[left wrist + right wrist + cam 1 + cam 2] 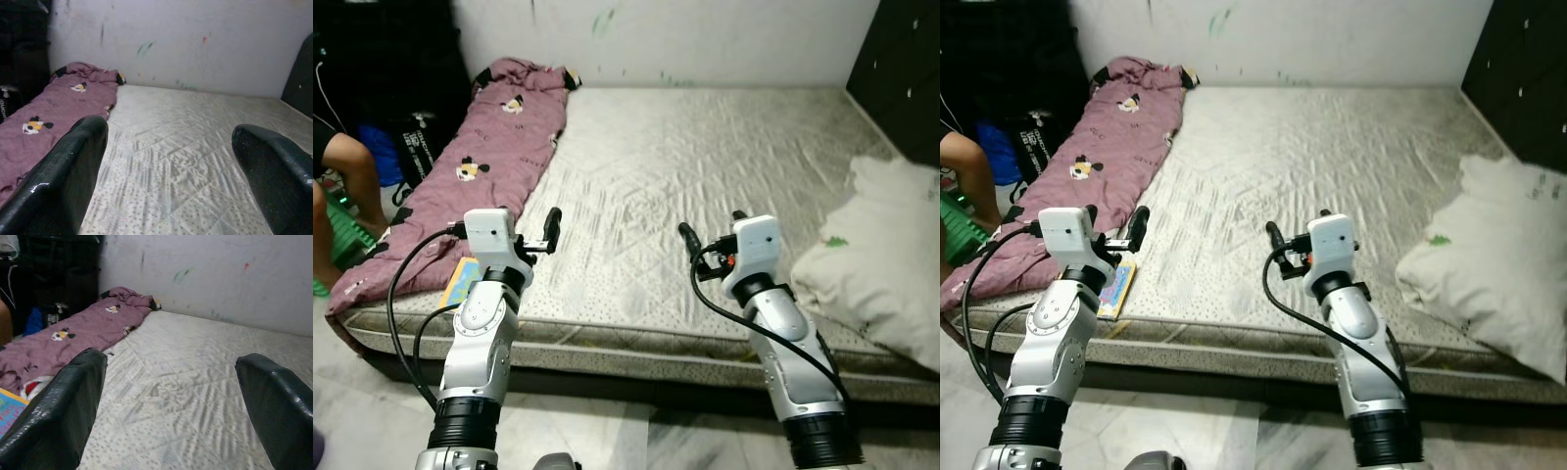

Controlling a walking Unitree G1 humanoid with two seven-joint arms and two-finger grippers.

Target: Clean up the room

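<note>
Left gripper (551, 227) and right gripper (687, 238), jaws spread and empty, hover mid-frame over the mattress (705, 166); purple blanket (480, 166) upper left, pillow (881, 259) right.

A bare grey quilted mattress (705, 176) lies flat on a dark bed base against the marked white wall. Along the mattress's left edge stretches a crumpled mauve blanket printed with small cartoon figures (480, 166), reaching from the wall end down to the near left corner, its side spilling over the edge. A small colourful flat book (1116, 287) rests at the mattress's near edge, just beside the blanket's lower end. A rumpled white pillow with a green mark (876, 259) sits on the mattress's right side, slumped toward the near right corner.
</note>
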